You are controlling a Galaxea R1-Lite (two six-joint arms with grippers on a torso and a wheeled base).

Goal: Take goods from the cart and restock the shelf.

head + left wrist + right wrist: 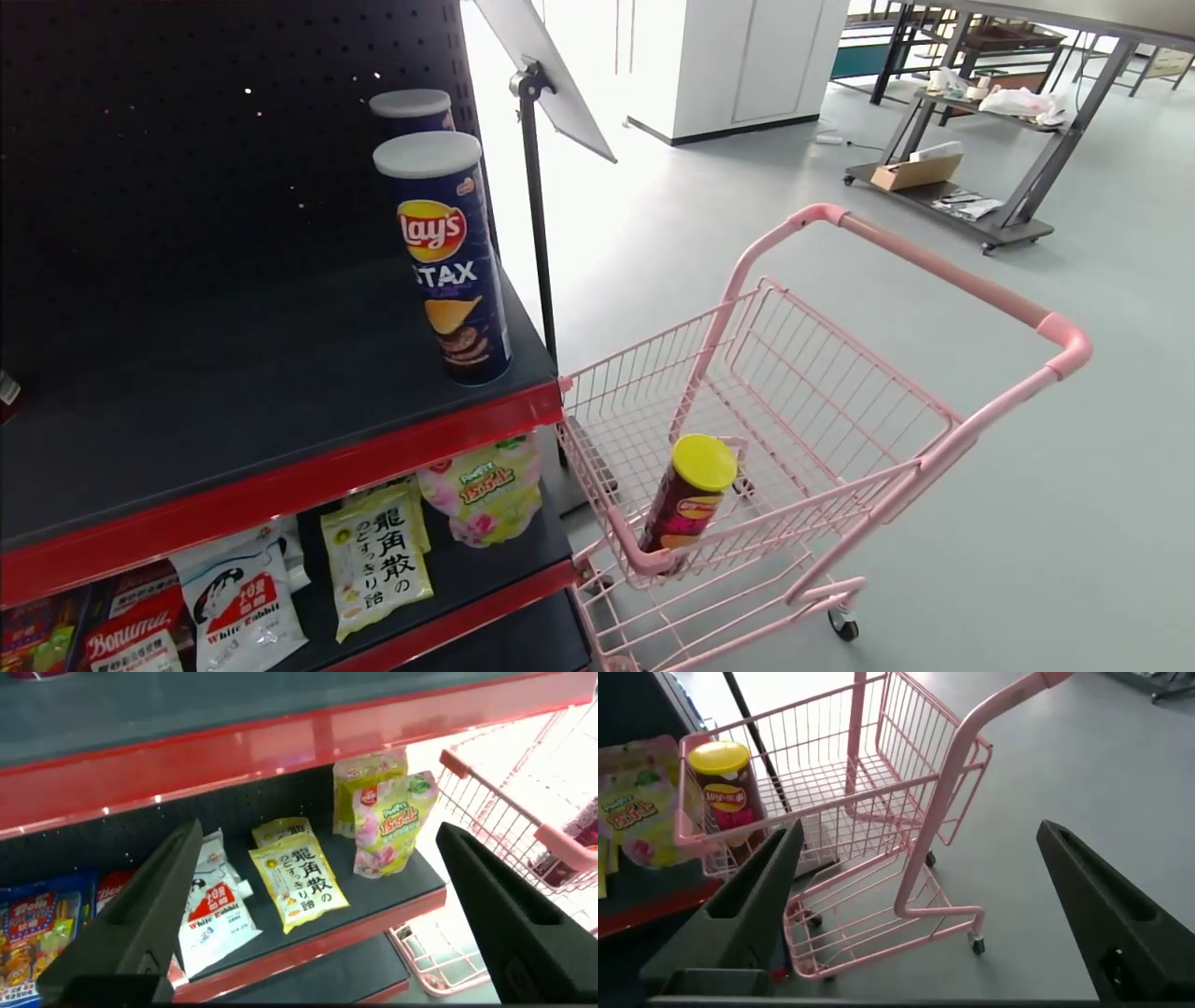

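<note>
A maroon chip can with a yellow lid (691,504) (726,789) stands upright in the front corner of the pink cart (943,271) (971,737), close beside the shelf. On the dark upper shelf board (233,392) stand two blue chip cans (448,271), one behind the other (411,107). My right gripper (920,826) hangs open above the floor, facing the cart, a good way from the can. My left gripper (318,831) is open in front of the lower shelf, with nothing between its fingers.
The lower shelf holds a yellow bag (373,555) (304,877), a green-pink bag (485,485) (392,826) and a white bag (243,597) (215,910). A sign pole (537,215) rises between shelf and cart. Open grey floor lies right of the cart; a metal rack (952,177) stands far back.
</note>
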